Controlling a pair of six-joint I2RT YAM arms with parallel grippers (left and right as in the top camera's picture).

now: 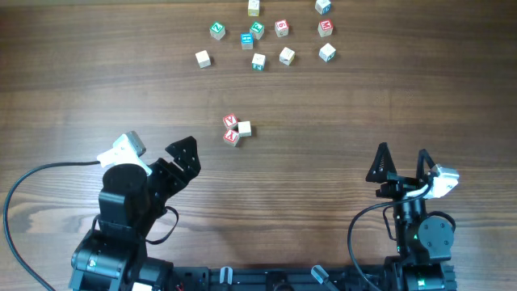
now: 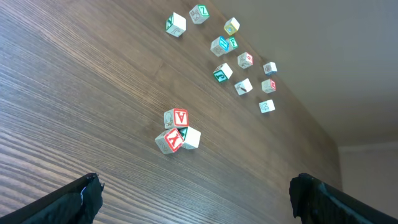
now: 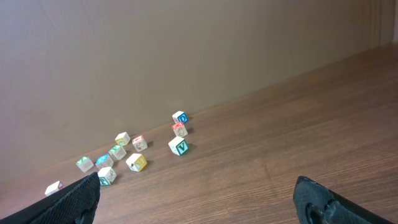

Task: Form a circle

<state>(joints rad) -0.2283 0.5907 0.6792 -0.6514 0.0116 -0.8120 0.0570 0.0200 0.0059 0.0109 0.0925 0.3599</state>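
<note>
Three-cube circle (image 1: 237, 129), long axis near-to-far (pale corner rightward); left pincer (image 2: 196, 186), right pincer (image 1: 401, 162) gaping, empty.

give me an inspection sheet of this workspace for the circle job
surface: wooden table, dark grain
job's things: three letter cubes bunched together mid-table, two red-printed, one pale
clutter: loose spread of mixed-colour cubes near the far edge
grippers: left gripper and right gripper both open, holding nothing, apart from all cubes
cables: black cable loops beside the left arm; second cable by the right arm
surroundings: plain wall behind the table
</note>
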